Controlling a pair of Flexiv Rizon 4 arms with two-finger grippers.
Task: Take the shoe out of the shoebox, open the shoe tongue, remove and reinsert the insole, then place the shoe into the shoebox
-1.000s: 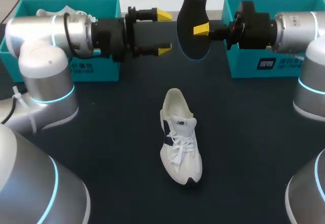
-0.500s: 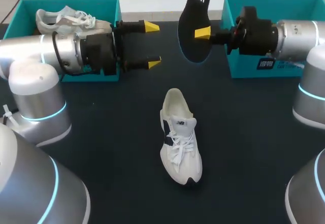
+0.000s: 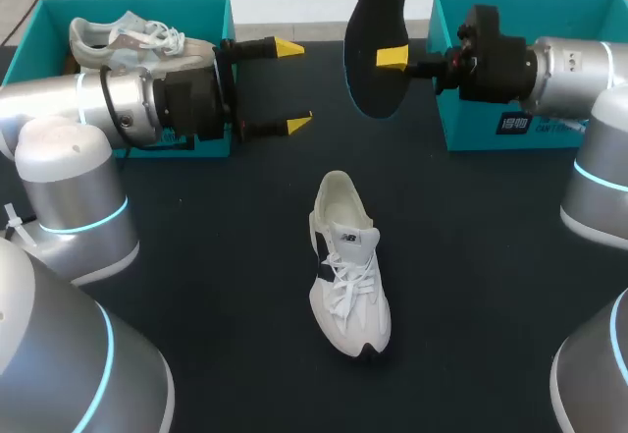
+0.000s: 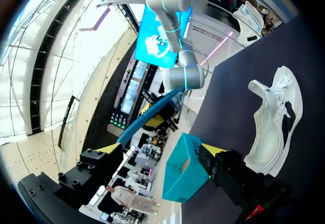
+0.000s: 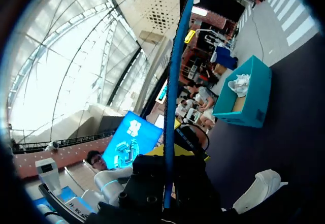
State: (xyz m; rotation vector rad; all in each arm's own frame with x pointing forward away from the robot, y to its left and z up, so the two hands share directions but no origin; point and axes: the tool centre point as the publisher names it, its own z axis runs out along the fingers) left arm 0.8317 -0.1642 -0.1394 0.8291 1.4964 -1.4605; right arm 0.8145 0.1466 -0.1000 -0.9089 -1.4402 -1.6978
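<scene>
Now the left gripper (image 3: 292, 85), fingers spread and empty, is retreating leftward, while the right gripper (image 3: 388, 58), clamping the flat black insole (image 3: 365, 70), is holding it up.

The shoe (image 3: 348, 271) lies on the table (image 3: 196, 256), before the insole (image 3: 371, 60), which hangs between the left shoebox (image 3: 137, 6), holding another shoe (image 3: 128, 38), and the right shoebox (image 3: 471, 134).

left tool (image 3: 292, 86) agape, level; right tool (image 3: 389, 58) clamping insole (image 3: 368, 16)
</scene>
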